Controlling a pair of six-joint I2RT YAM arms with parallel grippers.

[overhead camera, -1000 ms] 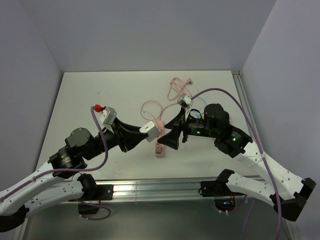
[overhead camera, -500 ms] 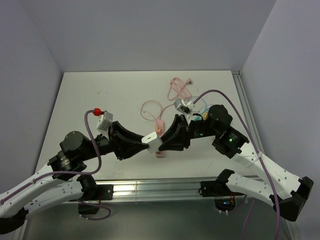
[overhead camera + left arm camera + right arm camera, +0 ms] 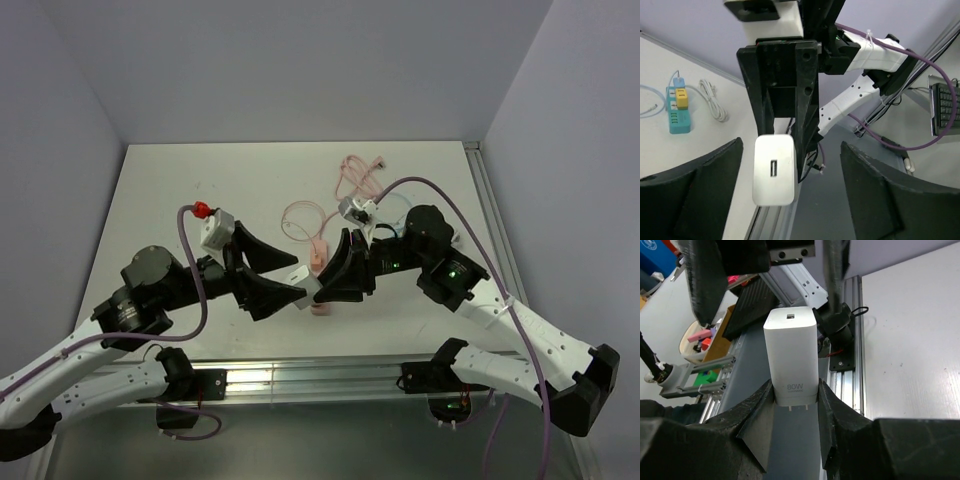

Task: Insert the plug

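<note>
The plug is a white charger block with a USB port on its far end and prongs at the near end. My right gripper is shut on its prong end, one finger on each side. In the left wrist view the plug hangs between my left gripper's fingers, which stand wide and apart from it. From above, both grippers meet over the table's near middle, left gripper open, right gripper holding the plug. A pink power strip lies just beneath, mostly hidden.
A pink cable runs from the strip toward the back, and a second pink coil lies farther back. The aluminium rail marks the near table edge. Walls close the table on the left, back and right.
My left gripper has opened and let go of the plug. My right gripper has closed on it, and both arms shifted slightly nearer the near table edge over the pink strip.
</note>
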